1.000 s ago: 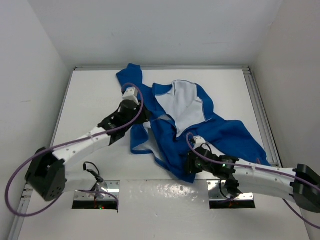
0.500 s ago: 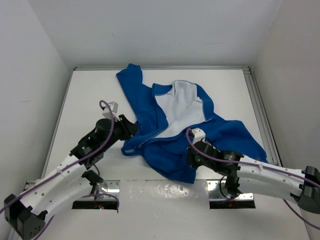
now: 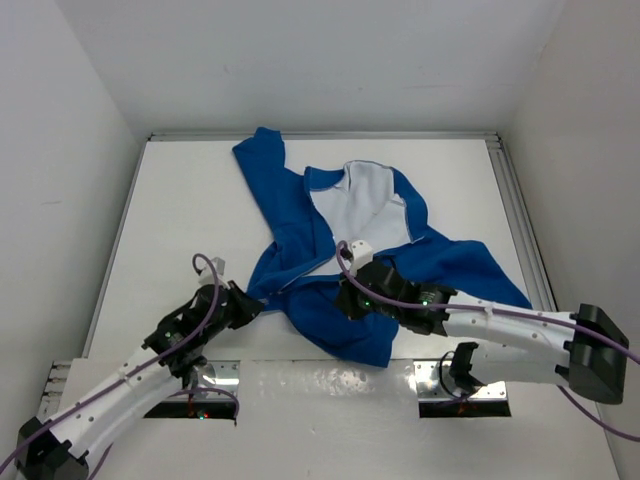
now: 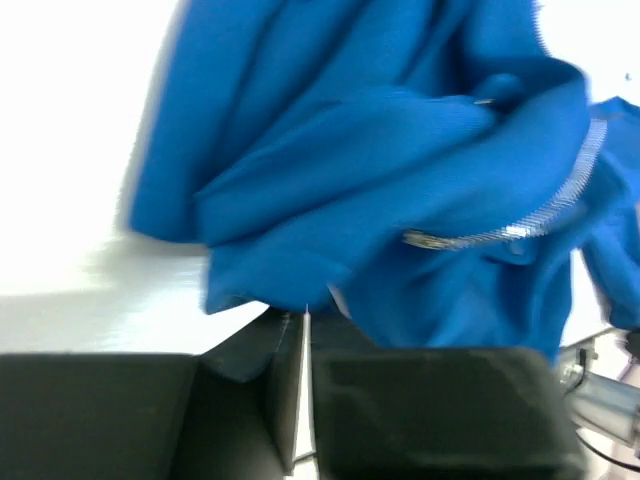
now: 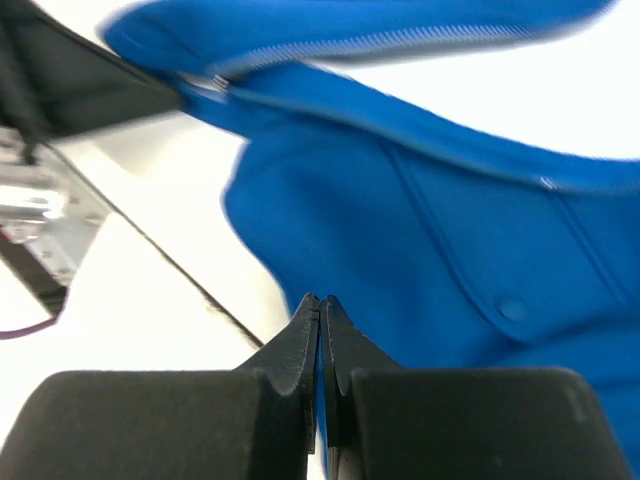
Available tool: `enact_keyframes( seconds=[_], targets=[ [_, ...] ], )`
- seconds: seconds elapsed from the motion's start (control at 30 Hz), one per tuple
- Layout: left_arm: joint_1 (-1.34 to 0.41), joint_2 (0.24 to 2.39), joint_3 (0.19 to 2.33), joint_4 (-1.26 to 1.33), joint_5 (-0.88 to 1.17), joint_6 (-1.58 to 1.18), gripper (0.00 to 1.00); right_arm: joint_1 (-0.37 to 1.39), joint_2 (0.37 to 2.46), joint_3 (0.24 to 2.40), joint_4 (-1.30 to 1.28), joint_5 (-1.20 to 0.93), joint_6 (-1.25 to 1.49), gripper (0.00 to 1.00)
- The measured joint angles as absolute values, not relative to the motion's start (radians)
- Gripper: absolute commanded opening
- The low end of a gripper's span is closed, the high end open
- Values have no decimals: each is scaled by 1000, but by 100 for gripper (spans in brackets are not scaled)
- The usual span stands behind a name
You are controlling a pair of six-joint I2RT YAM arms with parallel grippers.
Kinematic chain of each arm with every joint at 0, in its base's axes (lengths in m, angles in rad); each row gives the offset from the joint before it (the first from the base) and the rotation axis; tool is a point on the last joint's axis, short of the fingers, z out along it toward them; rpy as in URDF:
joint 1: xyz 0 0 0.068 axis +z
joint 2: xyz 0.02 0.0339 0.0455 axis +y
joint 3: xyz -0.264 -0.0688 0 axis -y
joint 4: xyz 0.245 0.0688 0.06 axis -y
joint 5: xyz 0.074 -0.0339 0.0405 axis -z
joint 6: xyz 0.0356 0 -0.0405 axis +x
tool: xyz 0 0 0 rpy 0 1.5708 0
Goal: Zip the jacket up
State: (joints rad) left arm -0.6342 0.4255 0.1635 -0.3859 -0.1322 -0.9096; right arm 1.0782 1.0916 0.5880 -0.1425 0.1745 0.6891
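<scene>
The royal-blue jacket (image 3: 455, 268) lies open and crumpled mid-table, its white lining (image 3: 365, 205) facing up at the back. My left gripper (image 3: 248, 303) is shut on the jacket's left front edge, low and near the table's front. In the left wrist view its tips (image 4: 305, 315) pinch blue fabric, with the silver zipper teeth (image 4: 520, 230) running above. My right gripper (image 3: 347, 300) is shut and empty above the lower middle of the jacket. The right wrist view shows blue fabric below its tips (image 5: 319, 302) and a zipper line (image 5: 400, 40) beyond.
Two metal mounting plates (image 3: 190, 385) (image 3: 465, 385) sit at the table's near edge. A metal rail (image 3: 515, 215) runs along the right side. White walls enclose the table on three sides. The left gripper's black body (image 5: 80, 80) shows in the right wrist view.
My left gripper has moved down toward the near left, to the jacket's left front edge. My right gripper has shifted left and slightly back, and has risen.
</scene>
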Motion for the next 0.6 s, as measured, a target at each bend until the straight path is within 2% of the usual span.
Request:
enact_keyframes(
  seconds=[0.03,0.07,0.17,0.43,0.6],
  targets=[
    [-635,410,138,-389,-137,-923,14,1078,1108,598,-123,163,683,0],
    [-635,402,116,-381,-140,-931,24,1078,1116,604,-107,150,679,0],
    [-635,416,76,-318,-144,-950,31,1078,1121,608,-86,125,674,0],
    [-635,593,57,-2,-128,-948,32,1079,1115,590,-59,91,677,0],
    [-635,553,49,101,-150,-948,33,1081,1102,556,-51,70,683,0]
  ],
)
